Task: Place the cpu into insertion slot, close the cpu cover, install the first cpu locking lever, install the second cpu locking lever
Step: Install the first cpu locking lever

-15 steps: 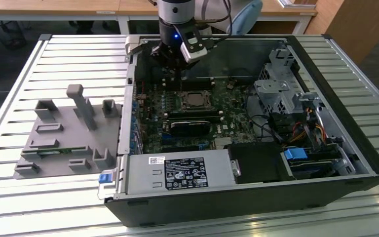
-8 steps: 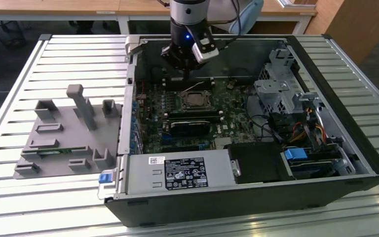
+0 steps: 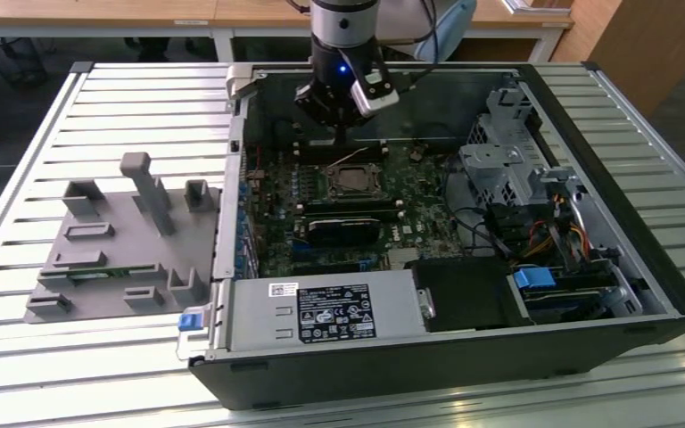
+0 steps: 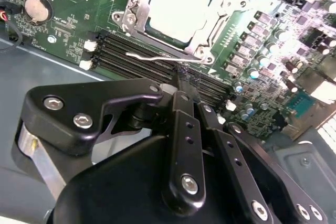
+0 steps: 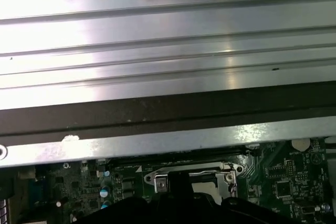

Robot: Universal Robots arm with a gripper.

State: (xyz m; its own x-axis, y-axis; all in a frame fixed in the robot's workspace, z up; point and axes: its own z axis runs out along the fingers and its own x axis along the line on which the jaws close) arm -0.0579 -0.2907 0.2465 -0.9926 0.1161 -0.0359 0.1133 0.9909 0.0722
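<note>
The cpu point(image 4: 181, 3), pale and silvery, lies in the insertion slot point(image 3: 332, 182) on the green motherboard inside the open computer case. The cpu cover point(image 4: 134, 19), a silvery frame, lies flat around it. One thin wire locking lever point(image 4: 152, 56) runs along the socket edge nearest my gripper and looks unlatched. My gripper point(image 4: 179, 80) hovers just beside that edge, its black fingers shut together with nothing visibly between them. In the exterior view the gripper point(image 3: 340, 147) hangs over the board just behind the socket. The first wrist view has the cover point(image 5: 157, 174) partly hidden behind the gripper point(image 5: 184, 195).
Black memory slots point(image 4: 131, 59) lie between the gripper and the socket. The case's back wall point(image 3: 438, 89) stands close behind the arm. A drive cage point(image 3: 503, 169) and cables fill the exterior view's right, a power supply point(image 3: 318, 312) the front. A grey fixture point(image 3: 117, 241) sits left.
</note>
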